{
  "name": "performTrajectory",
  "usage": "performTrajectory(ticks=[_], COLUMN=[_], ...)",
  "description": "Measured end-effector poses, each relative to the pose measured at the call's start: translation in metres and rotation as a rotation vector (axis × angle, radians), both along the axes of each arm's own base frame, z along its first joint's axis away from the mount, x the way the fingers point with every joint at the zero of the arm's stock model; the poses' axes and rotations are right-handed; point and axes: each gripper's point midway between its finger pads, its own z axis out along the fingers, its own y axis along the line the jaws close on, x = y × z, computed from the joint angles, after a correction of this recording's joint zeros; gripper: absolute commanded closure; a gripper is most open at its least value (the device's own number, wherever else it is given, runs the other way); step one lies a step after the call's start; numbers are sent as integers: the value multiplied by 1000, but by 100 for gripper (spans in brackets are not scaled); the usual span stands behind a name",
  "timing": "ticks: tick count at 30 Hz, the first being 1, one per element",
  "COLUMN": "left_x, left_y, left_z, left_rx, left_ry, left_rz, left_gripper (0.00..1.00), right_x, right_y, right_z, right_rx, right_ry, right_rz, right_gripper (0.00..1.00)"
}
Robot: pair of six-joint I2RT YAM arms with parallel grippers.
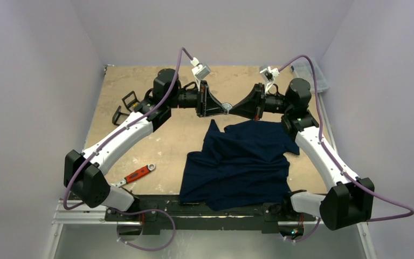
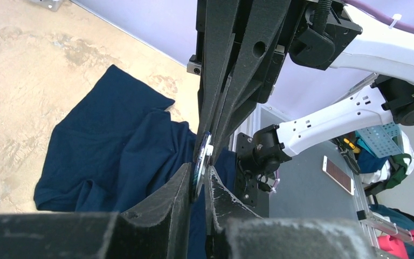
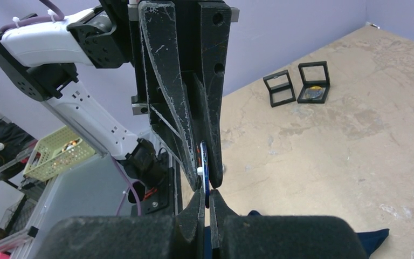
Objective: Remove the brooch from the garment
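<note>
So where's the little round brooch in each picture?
Top external: the brooch sits in the middle, where the left gripper and right gripper meet.
Left wrist: low centre, edge-on between black fingers.
Right wrist: low centre, a thin blue edge between fingers.
Shared landmark: the navy T-shirt, seen in all three.

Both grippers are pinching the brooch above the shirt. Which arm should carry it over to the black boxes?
Left, probably. The black boxes lie on the left side, close to that arm, and the left gripper grips the brooch. The right arm would have to reach across.
</note>
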Motion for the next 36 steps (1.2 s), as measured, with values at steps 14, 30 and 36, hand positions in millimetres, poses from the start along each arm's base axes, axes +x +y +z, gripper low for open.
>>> performTrajectory(ticks=[14, 30, 36], left_x=[2, 2, 2], left_y=[-3, -9, -10], left_z=[-9, -27, -29], left_rx=[21, 80, 98], left_ry=[22, 91, 88], left_rz=[-14, -29, -40], left_gripper=[98, 100, 93], right_x=[1, 1, 0], right_y=[-1, -5, -6], right_z=[-8, -26, -28], right_rx=[-25, -91, -99], right_ry=[-36, -78, -83], right_rz=[0, 5, 5], right_gripper=[100, 100, 100])
